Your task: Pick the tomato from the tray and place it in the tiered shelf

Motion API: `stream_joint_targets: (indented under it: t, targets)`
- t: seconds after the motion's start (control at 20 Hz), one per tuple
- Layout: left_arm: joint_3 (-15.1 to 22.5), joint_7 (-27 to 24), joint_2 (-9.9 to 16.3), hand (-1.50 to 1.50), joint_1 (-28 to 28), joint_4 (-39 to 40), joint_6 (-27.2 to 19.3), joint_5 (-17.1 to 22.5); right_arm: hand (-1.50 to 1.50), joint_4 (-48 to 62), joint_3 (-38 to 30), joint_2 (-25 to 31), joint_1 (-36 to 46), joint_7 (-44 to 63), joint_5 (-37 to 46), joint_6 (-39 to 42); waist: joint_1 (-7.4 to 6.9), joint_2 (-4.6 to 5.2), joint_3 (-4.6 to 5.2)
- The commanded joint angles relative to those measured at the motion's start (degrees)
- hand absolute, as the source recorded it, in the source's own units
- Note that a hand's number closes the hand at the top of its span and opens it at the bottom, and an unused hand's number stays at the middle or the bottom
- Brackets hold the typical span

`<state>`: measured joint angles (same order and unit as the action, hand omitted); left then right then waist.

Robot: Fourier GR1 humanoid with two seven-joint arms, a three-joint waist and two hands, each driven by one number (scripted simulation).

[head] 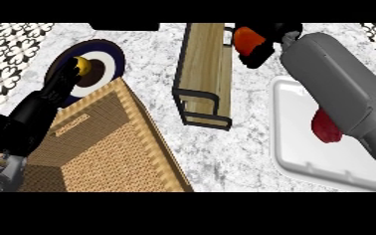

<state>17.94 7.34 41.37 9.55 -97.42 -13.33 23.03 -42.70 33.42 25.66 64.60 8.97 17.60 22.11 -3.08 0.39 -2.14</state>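
The tomato (248, 39), orange-red, is held above the counter at the upper right, and my right hand (266, 50) is curled round it. It hangs just right of the tiered shelf (206, 74), a wooden rack with a black frame lying up the middle of the view. The white tray (294, 149) sits at the lower right. On it lies a dark red object (328, 128), partly hidden by my grey right forearm (330, 79). My left hand (57, 87) rests open at the left, fingers up.
A dark blue and white plate (110, 62) at the upper left carries a small yellow item (83, 65) beside my left hand's fingertips. A large woven box (103, 144) fills the lower left. Patterned tiles (18, 45) border the marble counter (220, 154).
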Motion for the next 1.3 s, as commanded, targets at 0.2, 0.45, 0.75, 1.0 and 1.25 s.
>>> stream_joint_targets:
  t: [0.2,0.45,0.75,1.0,1.25]
  targets:
    - [4.0,0.4,-4.2,0.00,-7.7,3.6,-1.7,-0.2,1.50,-9.6,-9.3,9.5,1.3,-33.6,-8.0,-0.8,3.44,1.49,1.73]
    - [5.6,-1.5,-5.3,0.00,-9.5,2.2,-1.0,-1.9,1.50,-3.9,-15.0,14.5,1.8,-44.1,-11.7,2.8,1.72,2.15,2.04]
    - [6.5,-1.6,-6.6,0.00,-8.0,3.1,-0.9,-2.8,1.50,1.5,-16.0,12.7,7.6,-44.8,-10.7,3.4,0.02,2.01,2.31]
    - [6.7,-1.2,-6.7,0.00,-5.9,4.7,-0.5,-2.8,1.50,4.9,-15.7,8.1,9.7,-43.3,-8.9,-1.0,0.09,1.88,2.33]
    - [7.3,-1.1,-6.8,0.00,-5.7,4.8,-1.1,-2.9,1.50,7.8,-14.4,4.1,12.8,-43.1,-6.7,-3.2,-1.12,2.16,2.35]
